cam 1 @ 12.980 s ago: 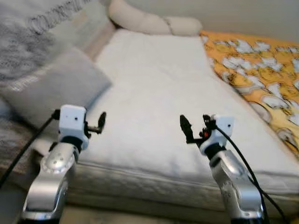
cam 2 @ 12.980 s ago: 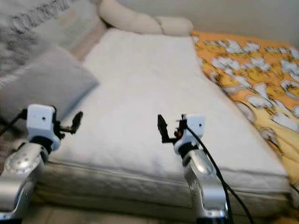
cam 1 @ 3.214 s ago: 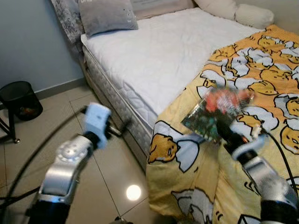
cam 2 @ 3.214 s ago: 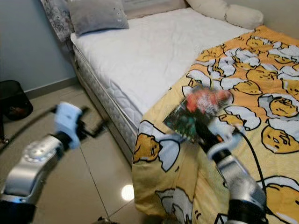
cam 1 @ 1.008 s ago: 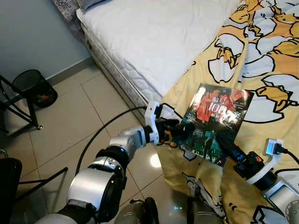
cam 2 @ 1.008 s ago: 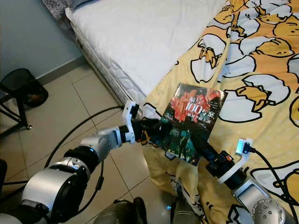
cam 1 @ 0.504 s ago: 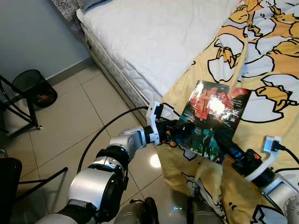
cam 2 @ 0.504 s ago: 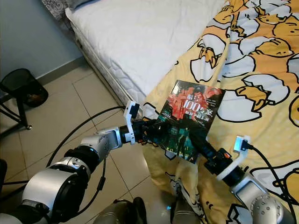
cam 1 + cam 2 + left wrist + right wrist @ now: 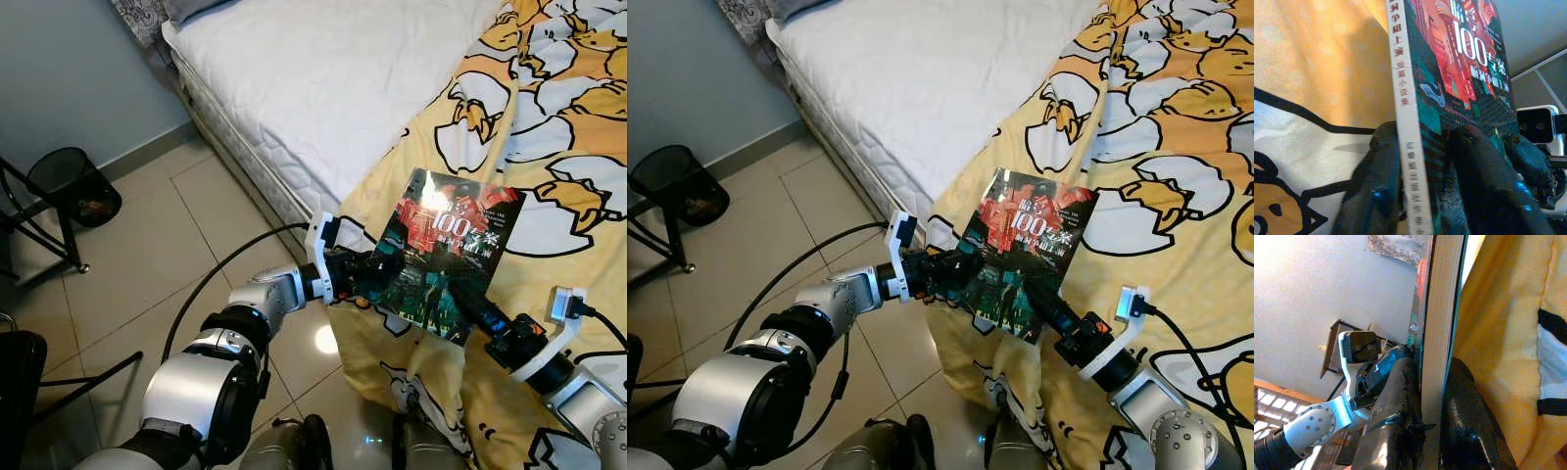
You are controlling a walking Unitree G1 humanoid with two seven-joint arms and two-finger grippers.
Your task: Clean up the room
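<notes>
Left gripper (image 9: 377, 275): fingers pinched on the spine edge of the book (image 9: 449, 253), one finger on each cover. Right gripper (image 9: 468, 302): fingers likewise clamped on the book's right edge. The book is held cover-up between both grippers, above the yellow blanket (image 9: 549, 117) at the bedside.

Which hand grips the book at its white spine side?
The left hand: its fingers pinch the book at the white spine. The right hand grips the page edge.
</notes>
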